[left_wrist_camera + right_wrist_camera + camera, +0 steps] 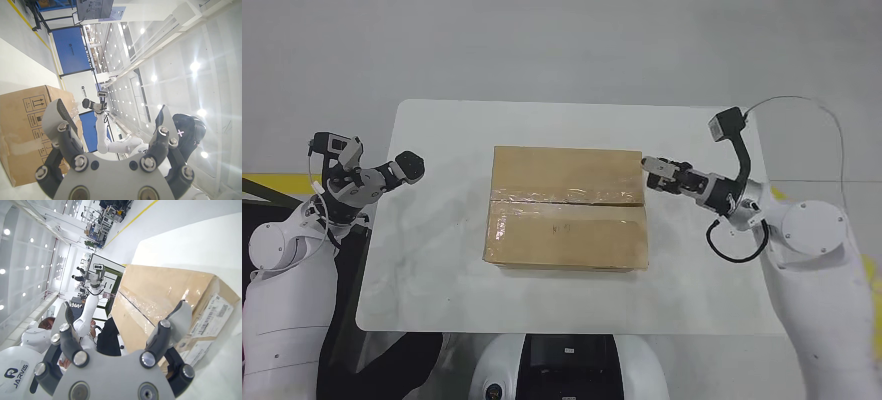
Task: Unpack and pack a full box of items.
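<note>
I see a brown rectangular cardboard box [567, 207] sitting closed in the centre of the top view, in the middle of a white round-cornered table [432, 285]. A strip of clear shiny tape [567, 195] runs from left to right across the frame, along the seam where the two top flaps meet, and it looks wrinkled. My left gripper [408, 165] is at the left of the top view, above the table's left edge and level with the box's far side, well apart from the box. From the left wrist camera, the left gripper [111, 106] has its two grey fingers spread wide with nothing between them. The box [24, 130] stands off to one side of it, showing black handling symbols [36, 113] printed on its end face. My right gripper [650, 166] is right of centre in the top view, just beside the box's upper right corner. From above I cannot tell whether it touches the cardboard. From the right wrist camera, the right gripper [123, 305] is also spread apart and holds nothing. The taped top of the box [160, 287] lies close in front of it, and a white printed label [213, 313] is stuck on the near end face.
</note>
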Robot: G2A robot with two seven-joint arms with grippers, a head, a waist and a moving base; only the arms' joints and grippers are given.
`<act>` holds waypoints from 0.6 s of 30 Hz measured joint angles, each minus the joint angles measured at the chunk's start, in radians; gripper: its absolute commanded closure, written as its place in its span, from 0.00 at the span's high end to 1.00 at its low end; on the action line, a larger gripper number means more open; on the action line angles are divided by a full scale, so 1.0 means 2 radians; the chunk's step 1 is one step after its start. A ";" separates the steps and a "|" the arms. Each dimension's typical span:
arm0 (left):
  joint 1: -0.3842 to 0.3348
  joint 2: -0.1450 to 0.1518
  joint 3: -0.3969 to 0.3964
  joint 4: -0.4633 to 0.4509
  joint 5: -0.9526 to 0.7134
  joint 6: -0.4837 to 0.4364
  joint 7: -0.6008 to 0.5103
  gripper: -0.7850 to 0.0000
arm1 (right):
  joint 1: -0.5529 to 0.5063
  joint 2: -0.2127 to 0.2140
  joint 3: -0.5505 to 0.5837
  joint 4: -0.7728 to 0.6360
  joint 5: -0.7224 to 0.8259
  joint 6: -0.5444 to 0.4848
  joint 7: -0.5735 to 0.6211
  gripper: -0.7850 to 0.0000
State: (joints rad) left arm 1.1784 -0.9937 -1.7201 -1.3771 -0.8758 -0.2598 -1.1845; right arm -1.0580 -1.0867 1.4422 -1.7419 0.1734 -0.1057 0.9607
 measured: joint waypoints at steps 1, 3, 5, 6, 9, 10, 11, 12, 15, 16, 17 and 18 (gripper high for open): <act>0.000 0.000 0.000 0.000 0.000 0.000 0.000 1.00 | 0.004 0.001 0.002 0.009 0.000 -0.007 -0.001 1.00; 0.000 0.000 0.000 0.000 0.000 0.000 0.000 1.00 | 0.009 0.001 0.006 0.024 -0.001 -0.011 -0.004 1.00; 0.000 0.000 0.000 0.000 0.000 0.000 0.000 1.00 | 0.014 0.002 0.009 0.038 -0.003 -0.011 -0.007 1.00; 0.000 0.000 0.000 0.000 0.000 0.000 0.000 1.00 | 0.015 0.003 0.011 0.042 -0.004 -0.011 -0.008 1.00; 0.000 0.000 0.000 0.000 0.000 0.000 0.000 1.00 | 0.016 0.004 0.014 0.049 -0.006 -0.012 -0.006 1.00; 0.000 0.000 0.000 0.000 0.000 0.000 0.000 1.00 | 0.017 0.005 0.013 0.051 -0.005 -0.010 -0.002 1.00; 0.000 0.000 0.000 0.000 0.000 0.000 0.000 1.00 | 0.018 0.005 0.012 0.053 -0.004 -0.009 0.003 1.00; 0.000 0.000 0.000 0.000 0.000 0.000 0.000 1.00 | 0.019 0.006 0.009 0.054 -0.003 -0.008 0.007 1.00; 0.000 0.000 0.000 0.000 0.000 0.000 0.000 1.00 | 0.027 0.006 -0.004 0.060 -0.006 -0.003 0.020 1.00; 0.000 0.000 0.000 0.000 0.000 0.000 0.000 1.00 | 0.029 0.006 -0.008 0.062 -0.007 -0.002 0.023 1.00; 0.000 0.000 0.000 0.000 0.000 0.000 0.000 1.00 | 0.030 0.006 -0.010 0.063 -0.007 0.000 0.024 1.00; 0.000 0.000 0.000 0.000 0.000 0.000 0.000 1.00 | 0.031 0.006 -0.011 0.064 -0.007 0.000 0.024 0.95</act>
State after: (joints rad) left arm 1.1784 -0.9937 -1.7201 -1.3771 -0.8758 -0.2598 -1.1845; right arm -0.9963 -1.0741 1.4199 -1.6133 0.1588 -0.1048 1.0095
